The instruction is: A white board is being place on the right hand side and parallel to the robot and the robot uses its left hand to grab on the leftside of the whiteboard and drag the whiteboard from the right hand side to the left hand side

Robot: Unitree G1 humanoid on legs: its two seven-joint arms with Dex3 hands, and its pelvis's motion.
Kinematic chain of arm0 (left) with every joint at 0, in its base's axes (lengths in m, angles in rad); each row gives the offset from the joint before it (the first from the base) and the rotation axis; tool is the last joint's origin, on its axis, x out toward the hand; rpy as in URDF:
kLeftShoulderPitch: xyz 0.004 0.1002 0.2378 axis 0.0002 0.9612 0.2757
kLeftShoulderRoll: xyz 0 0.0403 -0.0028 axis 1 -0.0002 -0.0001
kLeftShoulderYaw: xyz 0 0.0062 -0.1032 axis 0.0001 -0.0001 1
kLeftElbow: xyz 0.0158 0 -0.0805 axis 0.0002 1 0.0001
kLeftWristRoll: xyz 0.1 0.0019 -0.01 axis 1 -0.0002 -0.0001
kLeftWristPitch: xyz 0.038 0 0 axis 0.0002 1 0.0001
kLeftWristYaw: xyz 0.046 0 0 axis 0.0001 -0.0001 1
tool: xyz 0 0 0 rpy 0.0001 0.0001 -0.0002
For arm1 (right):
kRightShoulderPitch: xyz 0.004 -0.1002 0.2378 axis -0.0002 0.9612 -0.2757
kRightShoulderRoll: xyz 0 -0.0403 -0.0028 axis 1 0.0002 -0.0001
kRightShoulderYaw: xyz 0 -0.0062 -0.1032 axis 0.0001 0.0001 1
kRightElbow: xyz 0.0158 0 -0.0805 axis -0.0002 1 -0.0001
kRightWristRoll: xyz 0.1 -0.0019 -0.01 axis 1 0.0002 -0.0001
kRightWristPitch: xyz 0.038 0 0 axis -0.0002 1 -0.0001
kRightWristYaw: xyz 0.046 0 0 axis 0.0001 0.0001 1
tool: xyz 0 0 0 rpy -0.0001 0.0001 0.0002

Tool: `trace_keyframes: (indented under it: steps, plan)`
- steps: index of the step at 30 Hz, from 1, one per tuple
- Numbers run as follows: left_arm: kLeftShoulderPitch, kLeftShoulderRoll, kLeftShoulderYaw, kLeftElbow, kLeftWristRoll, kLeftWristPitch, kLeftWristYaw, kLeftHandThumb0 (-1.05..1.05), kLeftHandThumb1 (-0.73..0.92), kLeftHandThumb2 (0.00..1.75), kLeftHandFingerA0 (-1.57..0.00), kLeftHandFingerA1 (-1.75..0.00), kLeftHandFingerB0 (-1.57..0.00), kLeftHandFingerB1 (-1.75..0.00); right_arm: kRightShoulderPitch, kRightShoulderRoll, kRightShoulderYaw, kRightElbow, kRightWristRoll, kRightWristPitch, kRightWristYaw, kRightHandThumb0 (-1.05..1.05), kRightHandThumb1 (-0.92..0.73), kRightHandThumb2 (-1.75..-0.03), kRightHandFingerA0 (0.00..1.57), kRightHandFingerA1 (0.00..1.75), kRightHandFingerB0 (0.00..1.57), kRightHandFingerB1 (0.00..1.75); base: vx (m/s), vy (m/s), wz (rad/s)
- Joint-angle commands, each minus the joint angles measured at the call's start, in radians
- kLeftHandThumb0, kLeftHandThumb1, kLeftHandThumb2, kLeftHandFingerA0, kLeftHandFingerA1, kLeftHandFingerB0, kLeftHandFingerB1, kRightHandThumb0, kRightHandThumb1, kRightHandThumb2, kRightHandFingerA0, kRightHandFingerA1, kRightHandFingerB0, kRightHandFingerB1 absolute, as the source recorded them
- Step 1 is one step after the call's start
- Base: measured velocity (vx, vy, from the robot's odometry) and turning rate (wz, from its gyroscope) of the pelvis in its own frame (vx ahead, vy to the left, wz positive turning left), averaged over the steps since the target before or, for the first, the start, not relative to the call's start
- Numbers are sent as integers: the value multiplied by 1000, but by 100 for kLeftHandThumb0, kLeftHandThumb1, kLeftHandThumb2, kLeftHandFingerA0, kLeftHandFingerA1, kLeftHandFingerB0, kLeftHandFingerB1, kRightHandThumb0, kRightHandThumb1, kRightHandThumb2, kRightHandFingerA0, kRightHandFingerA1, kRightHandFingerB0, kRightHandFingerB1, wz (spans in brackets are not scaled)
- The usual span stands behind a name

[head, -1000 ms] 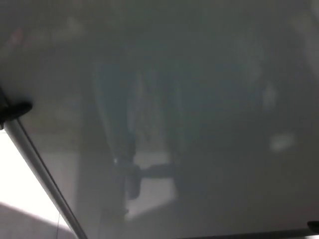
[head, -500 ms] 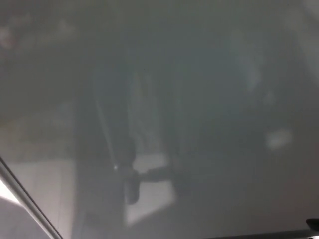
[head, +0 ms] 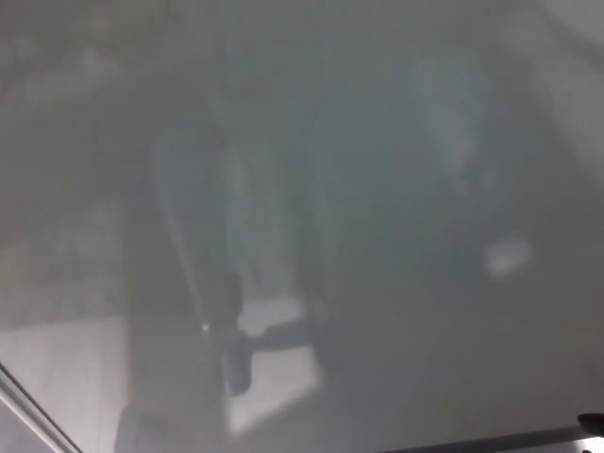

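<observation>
- The whiteboard fills almost the whole head view, its glossy grey surface close to the camera and blurred.
- Compared with a second ago, the board's metal left edge now shows only as a short slanted strip in the bottom-left corner; earlier it ran much longer up the left side, with a bright white area beyond it that is now nearly out of the picture.
- The dark finger-like shape that lay over that edge at the left a second ago no longer shows. The left robot hand is not in view now, so whether it is grasping, clenched or released cannot be told.
- The board's lower edge appears as a thin dark line along the bottom right, with a dark robot fingertip over it at the far right.
- Dim reflections sit in the surface: a dark upright shape with pale patches, shifted slightly left and down since earlier, and a small bright patch towards the right.
</observation>
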Motion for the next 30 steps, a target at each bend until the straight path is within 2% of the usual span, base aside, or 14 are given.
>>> trace_keyframes:
  steps: [1,7,12,17,18,20,21,22,23,24,25,26,29,30]
  plan:
    - [-30,72,25,29,-39,-47,-20,-20,58,55,-77,-175,-62,-167,-3,2,6,5,-4,5,-16,-37,-79,-63,65,61,54,52,0,0,0]
    - [-42,87,14,60,-29,-83,-38,-18,61,54,-75,-175,-63,-167,-5,8,4,5,-1,0,-13,-37,-78,-62,65,64,55,52,0,0,0]
    - [-46,93,10,67,-25,-65,-28,-19,61,55,-77,-175,-65,-166,-8,7,10,6,-7,4,-21,-39,-79,-62,67,63,55,52,0,0,0]
    - [-49,104,11,84,-23,-72,-31,-19,60,56,-76,-175,-58,-170,-10,7,10,6,-6,6,-22,-37,-79,-62,66,62,55,52,0,0,0]
    - [-49,104,10,83,-20,-73,-24,-21,61,54,-76,-175,-62,-166,-11,7,10,6,-6,9,-21,-37,-79,-61,66,62,55,52,0,0,0]
    - [-55,100,21,91,-35,-60,-31,-17,60,53,-73,-175,-61,-164,-12,7,12,6,-9,10,-24,-37,-79,-61,66,63,55,52,0,0,0]
    - [-61,95,34,91,-55,-27,-39,-32,47,76,-80,-122,-75,-91,-11,9,9,7,-5,9,-19,-38,-79,-62,65,64,55,52,0,0,0]
    - [-65,91,46,84,-73,12,-44,-32,47,76,-80,-122,-75,-91,-11,13,2,7,4,6,-8,-38,-79,-62,65,64,55,52,0,0,0]
    - [-57,93,39,75,-60,-1,-47,-36,56,56,-69,-63,-59,-46,-9,11,7,6,-3,7,-16,-37,-79,-62,65,63,55,52,0,0,0]
    - [-44,101,20,64,-36,-18,-51,-61,45,79,-32,-49,-24,-43,-8,12,11,6,-7,10,-21,-37,-79,-62,65,62,55,52,0,0,0]
    - [-37,106,9,57,-26,-25,-65,-69,45,80,0,-36,-13,-29,-7,12,12,6,-10,9,-24,-37,-79,-62,66,65,55,52,0,0,0]
    - [-31,112,-1,52,-23,-23,-89,-72,49,84,0,-21,0,-16,-7,12,13,7,-11,5,-27,-38,-79,-62,66,64,55,52,0,0,0]
    - [-27,116,-10,47,-24,-20,-96,-72,49,84,0,-21,0,-16,-6,11,15,7,-13,3,-28,-38,-79,-62,66,64,55,52,0,0,0]
    - [-22,115,-12,51,-25,-32,-109,-89,56,91,0,-5,0,0,-8,12,14,7,-12,4,-31,-37,-78,-62,68,66,55,52,0,0,0]
